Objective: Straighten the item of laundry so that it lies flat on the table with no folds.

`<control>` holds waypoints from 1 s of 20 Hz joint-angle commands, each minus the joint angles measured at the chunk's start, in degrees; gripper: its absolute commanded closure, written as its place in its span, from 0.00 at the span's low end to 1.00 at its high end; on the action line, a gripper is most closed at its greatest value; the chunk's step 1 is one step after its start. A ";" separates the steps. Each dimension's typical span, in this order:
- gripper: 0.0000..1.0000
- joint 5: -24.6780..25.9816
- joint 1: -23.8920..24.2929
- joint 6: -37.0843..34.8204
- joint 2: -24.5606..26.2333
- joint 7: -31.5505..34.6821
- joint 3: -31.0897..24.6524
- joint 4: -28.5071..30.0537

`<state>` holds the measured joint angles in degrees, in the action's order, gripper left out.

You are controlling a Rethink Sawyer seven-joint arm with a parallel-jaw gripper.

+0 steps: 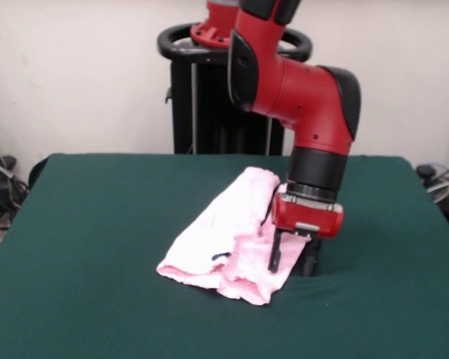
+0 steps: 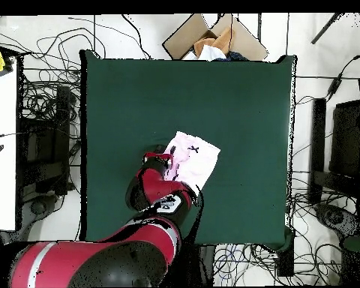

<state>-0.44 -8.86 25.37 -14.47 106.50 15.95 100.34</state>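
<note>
Pink fabric pants (image 1: 228, 243) lie bunched and folded near the middle of the green felt table (image 1: 97, 224), a dark bow at the waistband facing the camera. At the garment's 3 o'clock edge the gripper (image 1: 292, 258) stands low, jaws parted, one finger on the cloth, one off it. Overhead, the pants (image 2: 192, 159) sit at the arm's 1 o'clock. Risk: closing here may pinch a single layer and drag the folds along.

Dark green table (image 1: 97, 224), folded pale pink pants (image 1: 228, 239) lying directly on it near the middle
</note>
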 commanded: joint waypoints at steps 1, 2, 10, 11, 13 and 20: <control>0.00 -8.91 -3.77 -6.37 0.80 10.36 -9.38 -8.29; 0.00 -9.23 -4.06 -6.87 0.98 9.84 -9.06 -8.77; 0.00 -9.77 -2.98 -9.98 0.93 9.62 -11.68 -11.06; 0.00 -9.71 -2.75 -10.17 0.78 9.93 -12.27 -11.13; 0.00 -9.11 -1.95 -10.22 0.66 10.51 -13.76 -11.48; 0.00 -9.01 -2.34 -5.99 2.80 11.05 -13.89 -12.94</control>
<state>-4.97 -9.88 17.93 -15.53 106.50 15.32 98.98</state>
